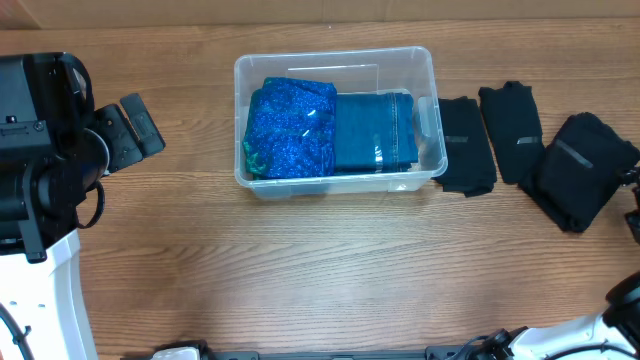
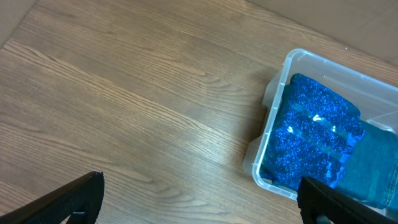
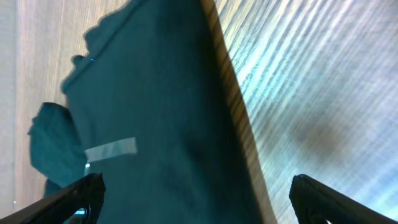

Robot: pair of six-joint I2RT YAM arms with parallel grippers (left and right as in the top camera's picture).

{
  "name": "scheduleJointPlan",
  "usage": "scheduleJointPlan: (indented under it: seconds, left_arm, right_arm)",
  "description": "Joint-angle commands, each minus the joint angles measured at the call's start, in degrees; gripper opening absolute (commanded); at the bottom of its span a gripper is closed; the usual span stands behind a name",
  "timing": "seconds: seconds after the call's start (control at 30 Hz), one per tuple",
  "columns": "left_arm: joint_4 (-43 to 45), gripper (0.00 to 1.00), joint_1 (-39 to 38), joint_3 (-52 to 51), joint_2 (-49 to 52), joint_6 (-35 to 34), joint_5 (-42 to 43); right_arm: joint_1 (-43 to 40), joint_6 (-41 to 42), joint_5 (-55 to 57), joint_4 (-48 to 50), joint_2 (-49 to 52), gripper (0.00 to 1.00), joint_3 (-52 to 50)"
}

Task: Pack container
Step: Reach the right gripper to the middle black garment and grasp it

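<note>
The container [image 1: 336,53] stood on the wooden table [image 1: 330,270], near the centre of the far side in the overhead view. It held two folded items side by side and touching: a blue patterned cloth [image 1: 292,128] in its left half and a teal denim-like garment [image 1: 375,130] in its right half. To the right of the container lay a first black garment [image 1: 466,145] just beside the container wall, a second black garment [image 1: 512,130] next to it, and a third black garment [image 1: 582,168] farthest right. The left gripper [image 2: 199,208] hung over bare table well left of the container, its fingers spread wide and holding nothing. The right gripper [image 3: 202,205] was likewise spread and empty, above a dark garment bearing a pale strip [image 3: 111,149]. This was probably the third black garment, though the close view did not confirm it.
</note>
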Motion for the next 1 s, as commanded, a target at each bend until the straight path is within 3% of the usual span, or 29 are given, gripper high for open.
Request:
scheduleJointPlan:
  seconds: [0.0, 0.1, 0.17, 0.27, 0.33, 0.4, 0.43, 0.6, 0.73, 0.87, 0.97]
  left_arm:
    - [-0.13, 1.0, 0.0, 0.17, -0.07, 0.04, -0.72]
    - [-0.11, 1.0, 0.0, 0.17, -0.07, 0.04, -0.74]
    - [-0.13, 1.0, 0.0, 0.17, -0.07, 0.04, -0.72]
    - [-0.11, 1.0, 0.0, 0.17, -0.07, 0.04, -0.74]
    - [-0.11, 1.0, 0.0, 0.2, -0.07, 0.04, -0.74]
    - [-0.11, 1.0, 0.0, 0.17, -0.07, 0.04, -0.74]
    - [-0.11, 1.0, 0.0, 0.2, -0.07, 0.04, -0.74]
    - [-0.13, 1.0, 0.0, 0.2, -0.07, 0.04, -0.74]
    - [-0.11, 1.0, 0.0, 0.2, -0.07, 0.04, -0.74]
    - [-0.13, 1.0, 0.0, 0.2, -0.07, 0.04, -0.72]
    - [-0.11, 1.0, 0.0, 0.2, -0.07, 0.04, -0.74]
  right_arm:
    - [0.68, -1.16, -1.14, 3.74, 2.82, 1.0, 0.79]
    - [2.73, -1.14, -1.14, 7.06, 5.27, 1.0, 0.79]
    - [4.63, -1.11, -1.14, 8.26, 6.54, 0.94, 0.79]
    - [8.24, -1.11, 0.17, 9.46, 7.32, 0.64, 0.79]
    - [9.33, 0.2, 4.7, 7.43, 7.32, 0.35, 0.79]
    - [9.6, 4.7, 9.18, 4.9, 7.26, 0.2, 0.79]
    - [9.35, 6.05, 9.07, 3.28, 6.73, 0.04, 0.9]
    - [8.63, 7.15, 8.46, -1.97, -2.78, 0.04, 1.05]
    - [12.07, 7.19, -0.33, -4.72, -20.13, 0.04, 1.05]
    - [19.63, 7.19, -8.5, -6.58, -32.48, 0.04, 1.05]
    - [32.13, 7.17, -13.18, -7.1, -36.15, 0.04, 1.05]
